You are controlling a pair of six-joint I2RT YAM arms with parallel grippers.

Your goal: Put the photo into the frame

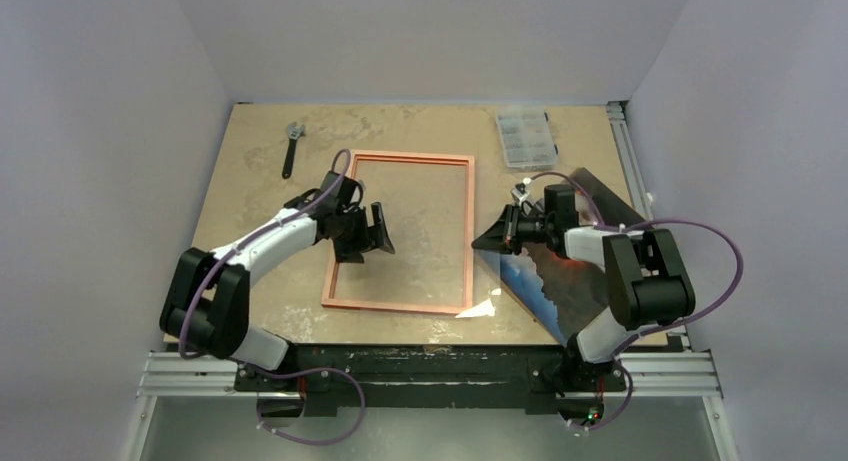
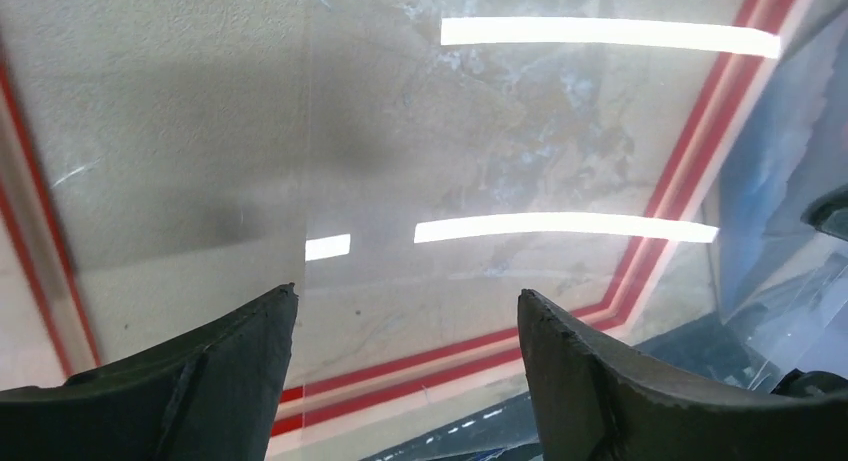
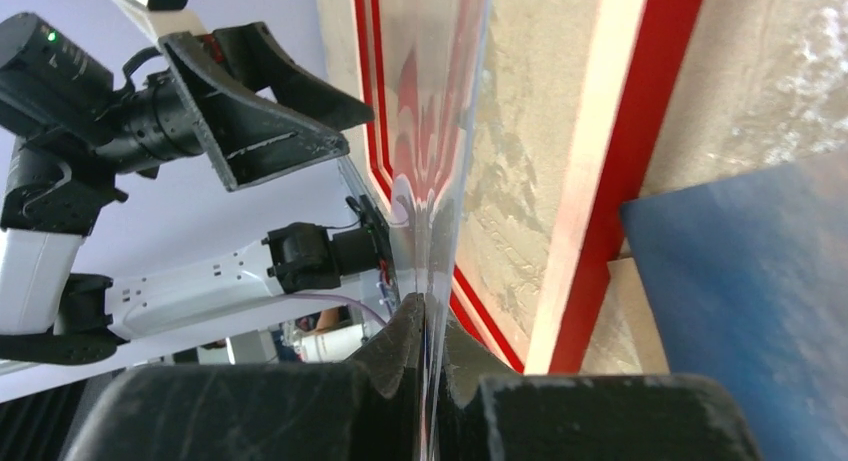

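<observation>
Presently the photo point(image 1: 545, 281) lies on the bench point(image 1: 250, 171) just beside the frame point(image 1: 395, 305), under my right arm point(image 1: 640, 271), whose jaws pinch the edge of a clear pane point(image 3: 440, 131) over the frame; my left jaws hang open. I judge the pane wants settling first, then the photo fetching.

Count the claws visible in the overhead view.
2. The left claw hangs open over the left side of the frame; the right claw, shut on a clear sheet, is at its right edge.
</observation>
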